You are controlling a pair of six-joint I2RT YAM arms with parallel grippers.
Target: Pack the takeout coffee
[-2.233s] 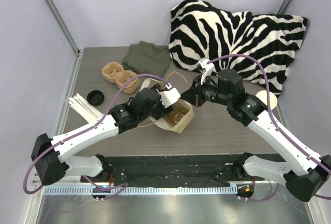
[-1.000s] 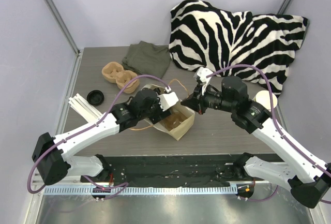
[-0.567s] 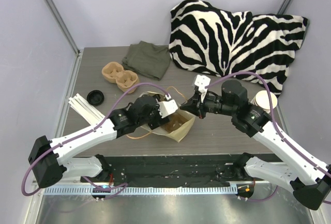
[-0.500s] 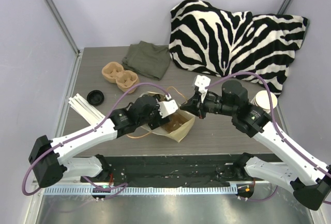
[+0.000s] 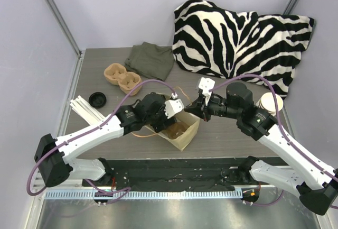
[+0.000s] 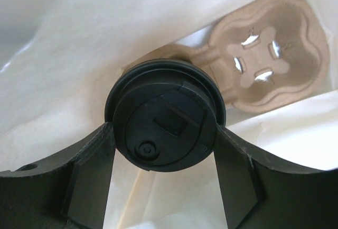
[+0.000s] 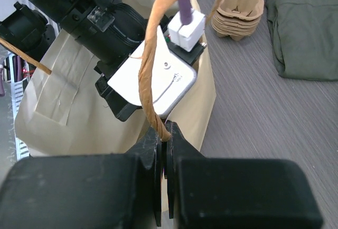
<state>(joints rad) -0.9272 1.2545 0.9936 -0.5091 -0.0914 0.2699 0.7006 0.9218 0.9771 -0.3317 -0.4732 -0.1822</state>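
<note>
The takeout coffee (image 6: pixel 165 110) shows from above in the left wrist view as a round black lid on a brown cup. My left gripper (image 6: pixel 163 136) is shut on it, a finger (image 6: pixel 90 171) pressed against each side, low inside the tan paper bag (image 5: pixel 185 134). A pulp cup carrier (image 6: pixel 266 60) lies on the bag's floor beside the cup. In the top view the left wrist (image 5: pixel 172 106) hides the cup. My right gripper (image 7: pixel 165 136) is shut on the bag's twisted paper handle (image 7: pixel 150 65) and holds it up at the bag's far right rim (image 5: pixel 196 107).
A zebra pillow (image 5: pixel 237 33) fills the far right. Near it lie a green cloth (image 5: pixel 150 60), stacked pulp carriers (image 5: pixel 121 77), a loose black lid (image 5: pixel 97 100), white sticks (image 5: pixel 87 110) and a round white stack (image 5: pixel 271 102) at the right edge.
The bag has slid a little toward the near edge and its mouth has turned. Both arms shifted slightly with it, and neither grip has changed.
</note>
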